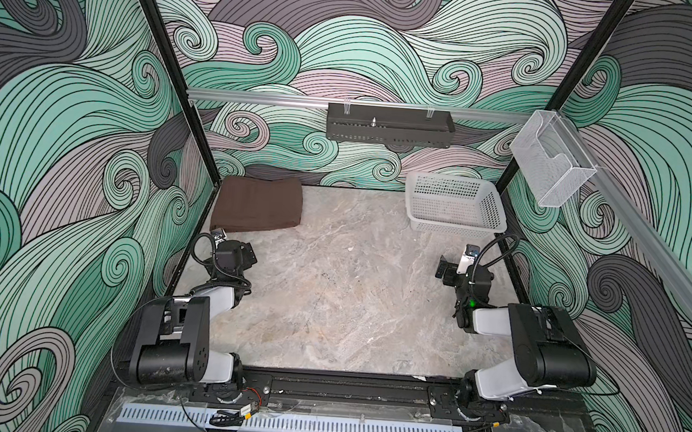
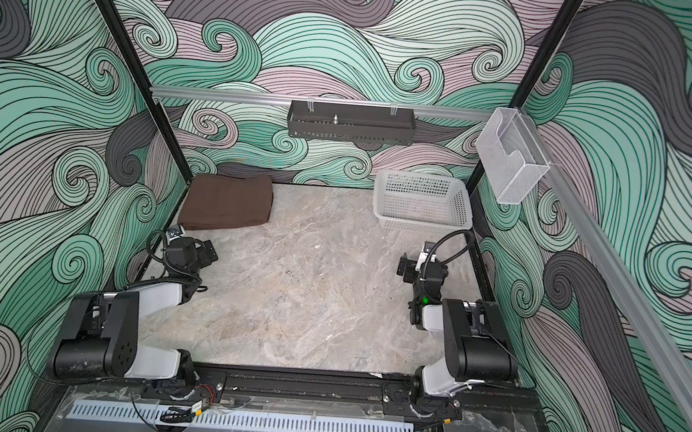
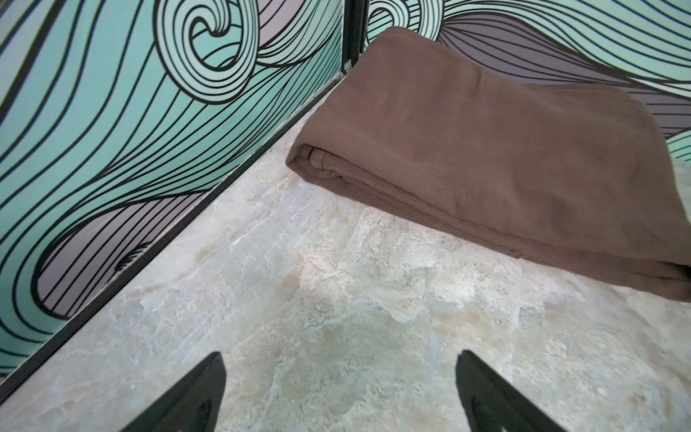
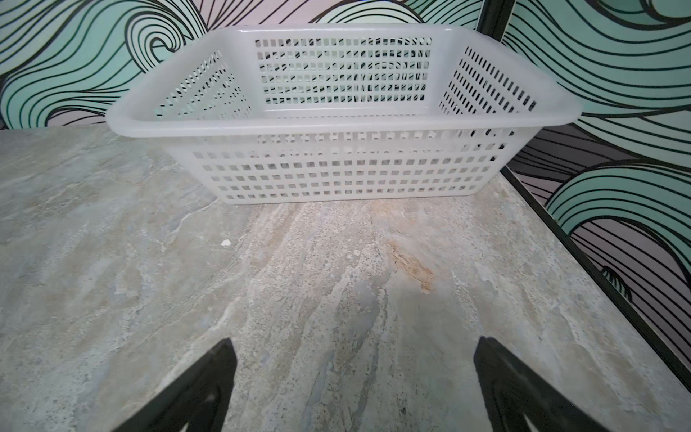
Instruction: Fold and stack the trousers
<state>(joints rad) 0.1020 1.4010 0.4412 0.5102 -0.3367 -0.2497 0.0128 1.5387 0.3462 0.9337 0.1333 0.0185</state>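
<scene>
The trousers [image 1: 257,204] [image 2: 228,202] lie folded into a thick brown rectangle in the far left corner of the table, against the walls. In the left wrist view the trousers [image 3: 486,157] sit a short way ahead of my left gripper [image 3: 340,362], which is open over bare marble with nothing between its fingers. In both top views the left gripper [image 1: 247,255] [image 2: 205,253] hovers just in front of the folded cloth. My right gripper [image 1: 444,270] [image 2: 405,269] [image 4: 355,348] is open and empty too, in front of the white mesh basket [image 4: 336,168].
The white mesh basket [image 1: 456,227] [image 2: 423,224] stands empty at the far right. A black perforated tray [image 1: 388,130] hangs on the back rail, and a clear plastic holder [image 1: 548,164] hangs on the right rail. Patterned walls enclose the marble tabletop [image 1: 351,288].
</scene>
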